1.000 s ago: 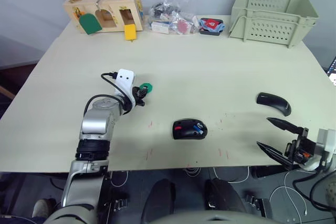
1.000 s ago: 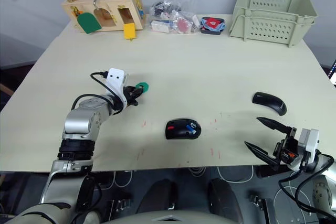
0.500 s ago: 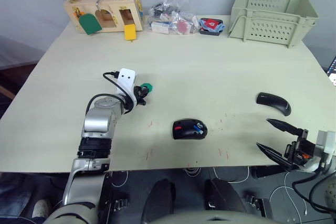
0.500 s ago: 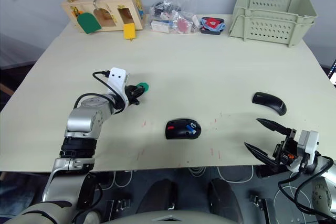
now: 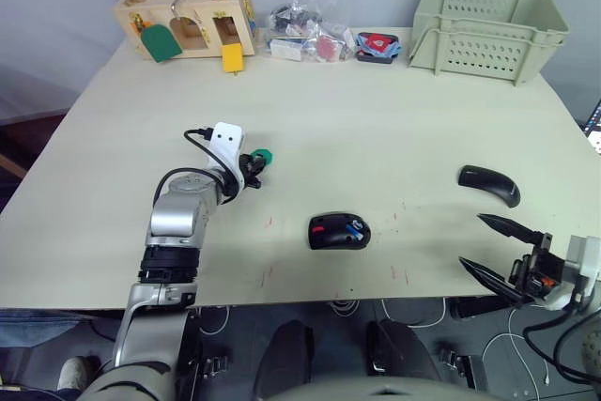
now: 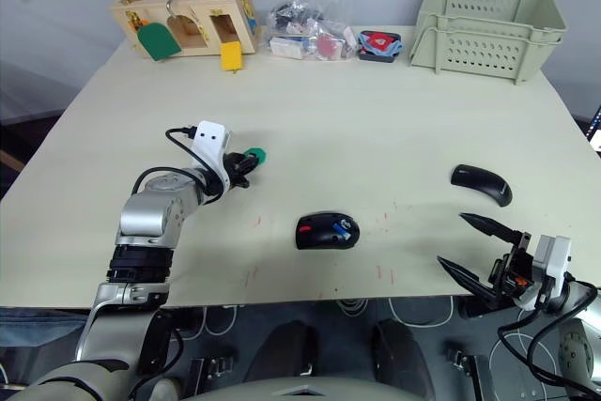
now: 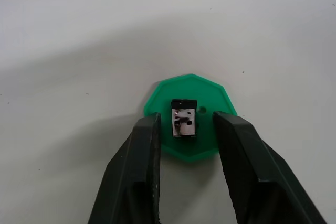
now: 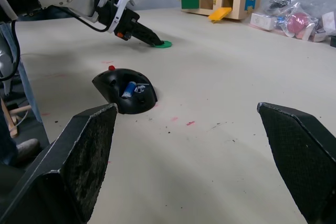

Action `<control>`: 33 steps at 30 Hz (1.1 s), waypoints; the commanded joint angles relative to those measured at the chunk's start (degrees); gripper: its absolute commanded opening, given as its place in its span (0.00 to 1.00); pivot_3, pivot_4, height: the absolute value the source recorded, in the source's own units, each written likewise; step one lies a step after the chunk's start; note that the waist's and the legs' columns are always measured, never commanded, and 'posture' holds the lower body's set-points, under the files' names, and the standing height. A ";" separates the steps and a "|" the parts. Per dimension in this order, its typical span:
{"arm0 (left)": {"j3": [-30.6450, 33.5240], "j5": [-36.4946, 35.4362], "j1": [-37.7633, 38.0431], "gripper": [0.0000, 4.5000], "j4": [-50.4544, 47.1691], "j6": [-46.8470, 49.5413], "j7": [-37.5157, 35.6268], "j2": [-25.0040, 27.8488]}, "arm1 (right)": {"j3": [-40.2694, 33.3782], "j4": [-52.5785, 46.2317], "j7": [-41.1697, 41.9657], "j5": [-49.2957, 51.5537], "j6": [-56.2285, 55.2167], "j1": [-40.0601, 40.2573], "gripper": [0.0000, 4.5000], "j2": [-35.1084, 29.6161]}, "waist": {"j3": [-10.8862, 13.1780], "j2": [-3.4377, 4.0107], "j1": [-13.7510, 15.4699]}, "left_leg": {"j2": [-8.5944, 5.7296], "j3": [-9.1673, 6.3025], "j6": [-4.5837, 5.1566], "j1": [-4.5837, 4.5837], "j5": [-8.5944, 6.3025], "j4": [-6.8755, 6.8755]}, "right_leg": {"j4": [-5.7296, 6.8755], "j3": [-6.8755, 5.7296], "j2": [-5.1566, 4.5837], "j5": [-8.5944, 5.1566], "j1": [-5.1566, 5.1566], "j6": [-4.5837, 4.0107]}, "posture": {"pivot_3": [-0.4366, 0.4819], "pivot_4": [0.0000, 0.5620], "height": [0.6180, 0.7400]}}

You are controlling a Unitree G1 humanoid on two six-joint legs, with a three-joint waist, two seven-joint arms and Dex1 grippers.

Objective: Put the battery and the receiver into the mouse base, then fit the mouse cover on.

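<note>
Sitting between the left fingers [image 7: 144,145], the receiver [image 7: 184,123].

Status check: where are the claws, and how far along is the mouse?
Left claw open, straddling receiver on green disc. Right claw open, idle at table edge. Battery already in mouse base; cover still off. Nothing in the way.

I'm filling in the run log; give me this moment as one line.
left gripper: open, astride receiver on green disc | battery: in mouse base | mouse cover: on table | right gripper: open, empty
</note>
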 commanded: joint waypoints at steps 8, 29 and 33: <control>1.10 -0.36 -0.59 0.00 -0.98 0.59 0.83 -0.29 | -0.61 -2.11 -0.50 0.57 -0.44 0.08 1.00 -0.15 | 0.00 0.00 -0.01 | 0.00 0.00 0.00 0.01 0.00 0.00 | 0.00 0.00 0.00 0.00 0.00 0.00 | 0.48 0.27 1.00; -0.92 -2.90 2.10 0.00 -4.35 -5.38 -16.14 9.49 | -0.66 -3.12 0.81 2.54 0.94 -0.79 1.00 -0.50 | 0.00 0.00 -0.09 | 0.01 0.04 0.00 0.00 0.00 0.00 | 0.00 -0.01 0.00 -0.06 -0.01 -0.10 | 0.48 0.27 1.00; -1.97 -4.31 2.51 0.00 -4.32 -7.84 -24.50 13.56 | -0.73 -3.53 0.83 2.93 1.38 -1.51 1.00 -0.66 | 0.00 0.00 0.03 | 0.01 0.09 0.00 -0.01 0.00 0.00 | 0.00 0.00 0.00 -0.12 -0.01 -0.20 | 0.48 0.27 1.00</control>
